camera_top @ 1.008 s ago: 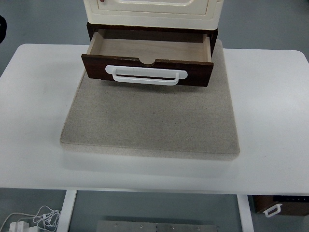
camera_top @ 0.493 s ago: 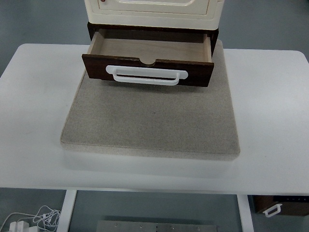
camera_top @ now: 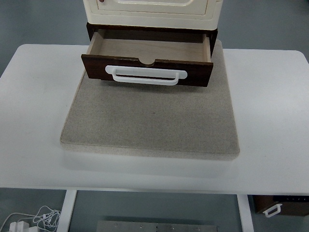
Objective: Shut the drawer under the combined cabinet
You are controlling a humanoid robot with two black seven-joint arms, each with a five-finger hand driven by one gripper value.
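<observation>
The drawer (camera_top: 148, 50) stands pulled out at 12 o'clock of the picture, under the cream cabinet (camera_top: 152, 10), and its inside looks empty. Its dark front carries a white handle (camera_top: 146, 75) and hangs over the far edge of the grey mat (camera_top: 152, 121), which lies on the white table (camera_top: 270, 106).

No robot hand is in view, so I cannot tell the state of the fingers.

To close it well, I think a hand should come to the middle of the front panel, near the handle, and push straight toward 12 o'clock; a push at one corner may turn the drawer and jam it.

The cabinet top is cut off by the picture edge. At 5 o'clock, under the table, a small dark box (camera_top: 280, 205) is only partly visible.
</observation>
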